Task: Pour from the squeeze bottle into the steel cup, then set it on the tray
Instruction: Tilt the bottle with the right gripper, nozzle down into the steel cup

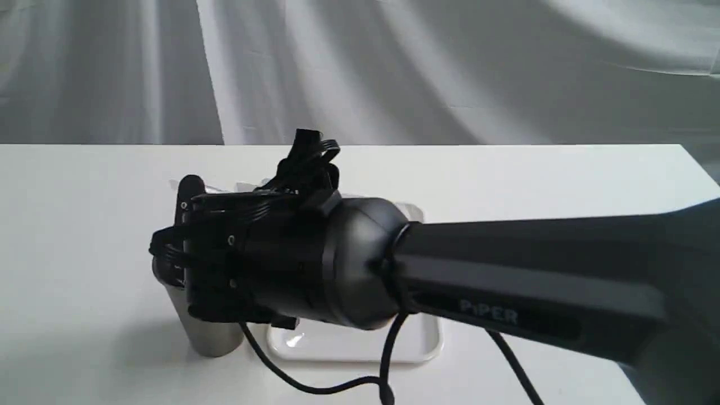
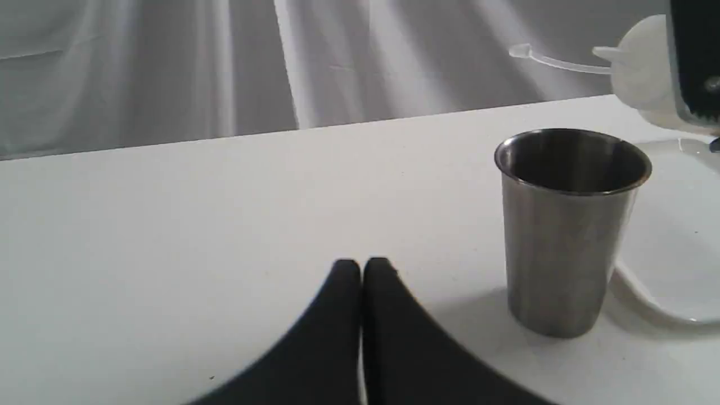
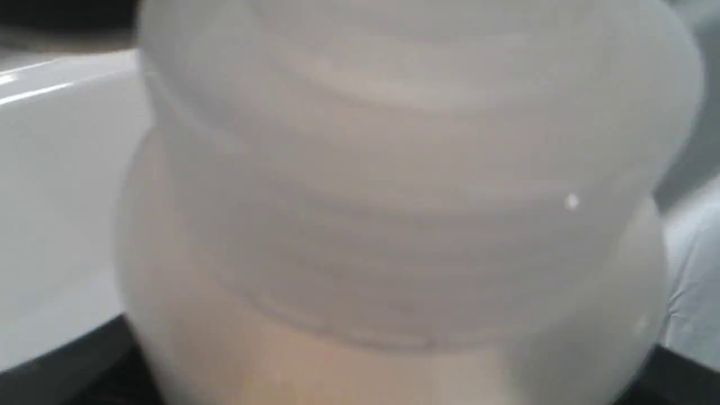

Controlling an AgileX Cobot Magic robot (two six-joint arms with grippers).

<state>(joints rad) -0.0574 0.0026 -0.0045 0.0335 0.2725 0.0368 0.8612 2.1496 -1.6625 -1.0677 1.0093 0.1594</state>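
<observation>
The steel cup [image 2: 568, 225] stands upright on the white table, its lower part also showing under the right arm as the steel cup [image 1: 209, 333]. Beside it lies the white tray [image 2: 675, 264], seen too as the tray [image 1: 351, 344]. The squeeze bottle [image 3: 394, 225] fills the right wrist view, blurred, amber low in it. My right gripper [image 1: 173, 247] is shut on it. The bottle's cap [image 2: 641, 73] hangs tipped sideways above the cup's far rim, with a black finger [image 2: 694, 56] in front of it. No stream shows. My left gripper [image 2: 361, 269] rests shut and holds nothing.
The right arm [image 1: 534, 281] reaches across the table from the right and hides most of the tray and cup in the exterior view. Its cable [image 1: 315, 385] droops near the front edge. Grey cloth [image 1: 360, 67] hangs behind the table.
</observation>
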